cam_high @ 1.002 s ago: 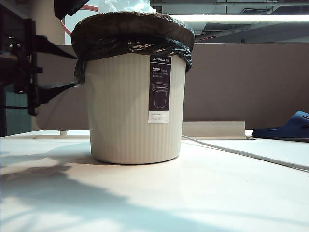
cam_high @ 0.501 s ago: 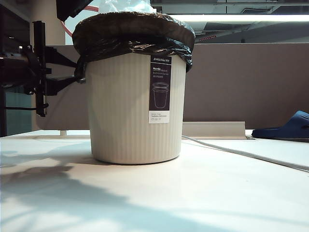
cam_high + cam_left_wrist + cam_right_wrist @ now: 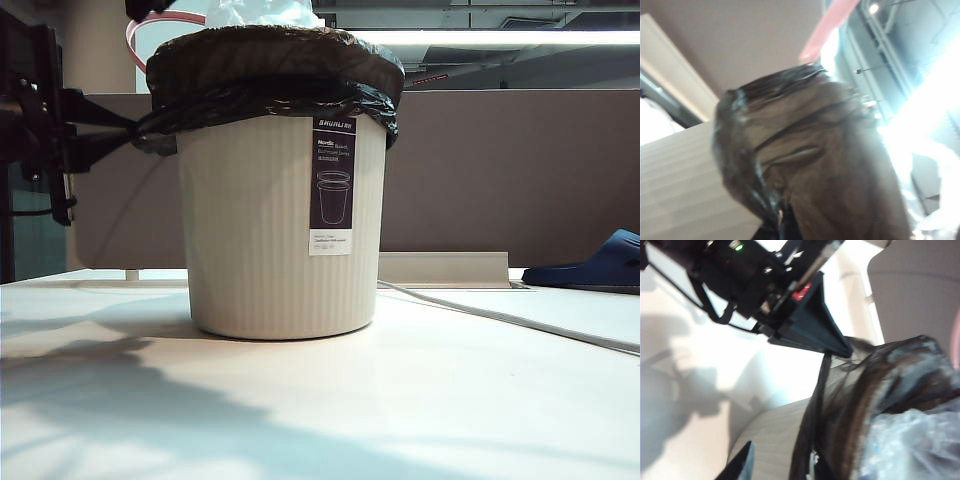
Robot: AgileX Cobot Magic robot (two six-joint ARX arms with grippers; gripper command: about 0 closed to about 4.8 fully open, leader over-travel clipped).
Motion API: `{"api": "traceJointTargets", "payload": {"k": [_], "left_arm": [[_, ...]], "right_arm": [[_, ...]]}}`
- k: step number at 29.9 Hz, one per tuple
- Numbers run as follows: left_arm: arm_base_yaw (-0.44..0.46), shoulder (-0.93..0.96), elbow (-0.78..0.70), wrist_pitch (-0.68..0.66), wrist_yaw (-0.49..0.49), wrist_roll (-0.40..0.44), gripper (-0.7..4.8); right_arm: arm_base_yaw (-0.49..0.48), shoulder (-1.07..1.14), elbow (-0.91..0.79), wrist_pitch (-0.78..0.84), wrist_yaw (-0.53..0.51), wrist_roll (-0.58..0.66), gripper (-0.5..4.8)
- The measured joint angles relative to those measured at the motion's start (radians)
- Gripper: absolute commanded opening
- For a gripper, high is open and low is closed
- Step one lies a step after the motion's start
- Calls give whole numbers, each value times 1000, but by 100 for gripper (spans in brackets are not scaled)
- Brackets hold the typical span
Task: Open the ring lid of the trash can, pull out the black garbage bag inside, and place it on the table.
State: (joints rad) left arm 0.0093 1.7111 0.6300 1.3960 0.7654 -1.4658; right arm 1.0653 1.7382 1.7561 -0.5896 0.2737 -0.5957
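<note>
- Left gripper (image 3: pixel 128 133), left of frame, is clamped on the black garbage bag (image 3: pixel 270 75) skirt draped over the centre trash can (image 3: pixel 280 230); pull outward and upward steadily.
- Right gripper (image 3: pixel 782 467) hangs above, jaws seemingly apart, perhaps carrying the ring lid (image 3: pixel 160 22) at top.

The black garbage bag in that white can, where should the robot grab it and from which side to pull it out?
Grip the black garbage bag at its overhang folded outside the trash can rim, coming from the side. That loose crinkled skirt offers slack to pinch. The left gripper is shut on it at the left edge; the right gripper hovers above the rim.
</note>
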Motion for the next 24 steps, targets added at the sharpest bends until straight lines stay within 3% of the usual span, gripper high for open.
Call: {"api": "traceJointTargets", "payload": {"k": [7,15,24], "left_arm": [[7,-65,0,16,2,-35,-5],[71,-187,0,-5,16,-55,-5],[72,-258,5,-4,21,-99,-5]], "right_arm": [[0,-29,1,60,138,6,144],[0,-42,1,86,225,20,144],[-1,-116,1,98,329,84,154]]}}
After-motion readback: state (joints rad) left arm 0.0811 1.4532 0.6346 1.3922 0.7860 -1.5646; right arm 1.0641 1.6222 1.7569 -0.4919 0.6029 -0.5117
